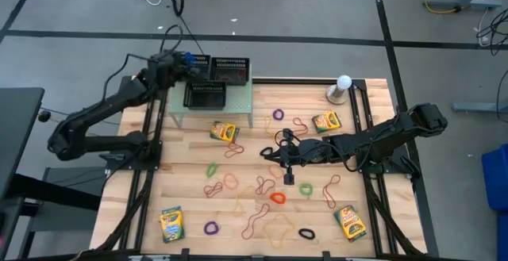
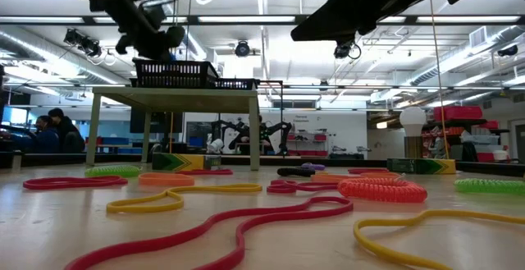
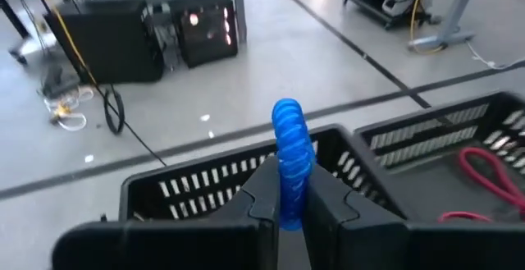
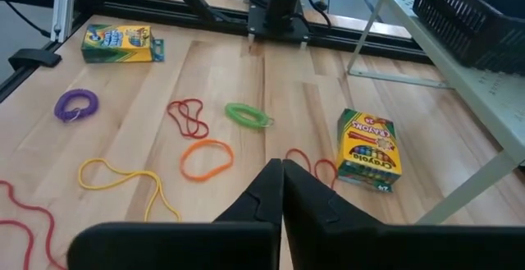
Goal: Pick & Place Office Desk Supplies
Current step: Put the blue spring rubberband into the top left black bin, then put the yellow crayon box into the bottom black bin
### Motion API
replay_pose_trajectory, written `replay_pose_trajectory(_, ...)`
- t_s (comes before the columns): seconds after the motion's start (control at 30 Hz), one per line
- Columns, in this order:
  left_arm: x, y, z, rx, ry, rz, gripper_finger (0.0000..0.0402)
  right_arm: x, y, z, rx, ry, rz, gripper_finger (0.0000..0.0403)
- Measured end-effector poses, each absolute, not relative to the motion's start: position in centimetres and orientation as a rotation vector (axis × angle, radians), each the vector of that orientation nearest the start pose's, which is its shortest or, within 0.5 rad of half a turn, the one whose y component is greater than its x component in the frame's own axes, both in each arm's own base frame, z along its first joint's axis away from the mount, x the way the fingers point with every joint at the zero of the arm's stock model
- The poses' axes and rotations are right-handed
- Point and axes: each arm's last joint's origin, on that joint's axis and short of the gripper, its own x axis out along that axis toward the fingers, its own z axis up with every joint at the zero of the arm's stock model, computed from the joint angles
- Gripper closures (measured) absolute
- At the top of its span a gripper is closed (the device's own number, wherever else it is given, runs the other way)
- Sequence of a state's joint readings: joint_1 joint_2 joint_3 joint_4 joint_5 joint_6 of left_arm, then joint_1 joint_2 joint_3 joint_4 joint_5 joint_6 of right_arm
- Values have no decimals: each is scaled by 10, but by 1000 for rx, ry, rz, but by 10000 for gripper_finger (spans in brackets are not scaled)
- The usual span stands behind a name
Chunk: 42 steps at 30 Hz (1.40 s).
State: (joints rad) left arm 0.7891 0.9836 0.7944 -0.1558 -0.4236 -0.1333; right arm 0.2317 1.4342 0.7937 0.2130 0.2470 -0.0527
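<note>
My left gripper (image 3: 287, 189) (image 1: 181, 60) is over the black mesh trays on the pale green shelf at the table's far edge, shut on a blue coiled band (image 3: 289, 135). My right gripper (image 4: 281, 180) (image 1: 274, 154) hovers shut over the table's middle, touching nothing. Rubber bands lie flat on the wood: green (image 4: 246, 114), orange (image 4: 205, 159), red (image 4: 189, 116), purple (image 4: 75, 103), yellow (image 4: 123, 176). Crayon boxes lie flat at several spots: (image 1: 224, 132), (image 1: 325, 121), (image 1: 171, 223), (image 1: 350, 221). My left gripper pinches the blue coiled band between its two fingers. The band's upper part (image 3: 287, 118) stands up past the fingertips, lifted clear above a tray's rim. Its lower part is hidden between the fingers.
Three black mesh trays (image 1: 205, 94) (image 1: 230, 69) sit on the shelf (image 1: 238, 102); the one farthest right holds a red band (image 3: 484, 167). A white ball-topped stand (image 1: 342, 88) is at the far right corner. Black frame rails run along both table sides.
</note>
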Motion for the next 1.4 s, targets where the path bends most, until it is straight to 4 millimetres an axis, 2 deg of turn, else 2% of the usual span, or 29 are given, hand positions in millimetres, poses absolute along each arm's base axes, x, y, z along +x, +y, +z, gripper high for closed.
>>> replay_pose_trajectory(0.17, 141, 180, 291, -238, 327, 1226, 358, 297, 63, 227, -161, 415, -2, 398)
replay_pose_trajectory(0.4, 142, 181, 286, -230, 380, 1207, 296, 297, 63, 227, -161, 415, -3, 393)
replay_pose_trajectory(0.7, 133, 170, 297, -172, 385, 1198, 202, 297, 63, 228, -162, 408, -6, 392)
replay_pose_trajectory(0.83, 125, 159, 312, -127, 351, 1169, 190, 297, 63, 228, -165, 408, -11, 392)
replay_pose_trajectory(0.93, 122, 146, 331, -122, 306, 1082, 205, 297, 62, 228, -168, 408, -23, 392)
replay_pose_trajectory(1.07, 121, 120, 349, -87, 247, 933, 262, 297, 62, 228, -171, 406, -40, 392)
replay_pose_trajectory(1.27, 138, 75, 353, 3, 240, 637, 378, 297, 61, 228, -174, 404, -59, 393)
replay_pose_trajectory(1.4, 156, 42, 352, 66, 254, 435, 393, 293, 65, 222, -186, 402, -65, 399)
